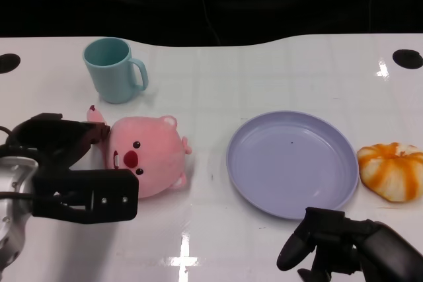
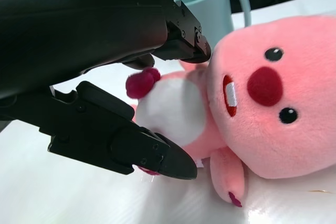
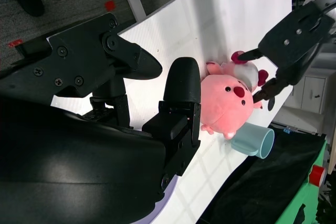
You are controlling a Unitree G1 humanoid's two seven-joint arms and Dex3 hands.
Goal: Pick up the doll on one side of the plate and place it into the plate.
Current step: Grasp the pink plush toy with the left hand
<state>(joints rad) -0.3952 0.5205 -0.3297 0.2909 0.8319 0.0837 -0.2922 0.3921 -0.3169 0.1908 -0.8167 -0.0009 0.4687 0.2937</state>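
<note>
Fingers [image 2: 142, 150] of the left hand [image 1: 66, 163] are spread on either side of the doll's [image 1: 147, 156] body, one set above it and one below, as the left wrist view shows; the tips lie just beside the white belly and the small dark-red paws, and whether they actually press the plush I cannot tell. Nothing is lifted: the doll lies on the white table [image 1: 264, 70].

Measured from the plate [image 1: 291, 163], the doll sits on the side opposite the orange plush pumpkin [image 1: 392, 170], near the plate but not touching it, with bare table between them. It is a pink plush animal lying on its back or side, its face turned upward. Its long axis runs roughly across the table, body end toward the left hand and away from the plate, with the big round head nearer the plate.

A pale blue mug [image 1: 114, 69] stands upright beyond the doll, farther from the plate and toward the table's far edge, handle turned toward the plate's side.

The right hand [image 1: 344, 246] hangs at the near edge, just in front of the plate's rim, fingers loosely apart and holding nothing. The pumpkin rests just beside the plate's other side.
</note>
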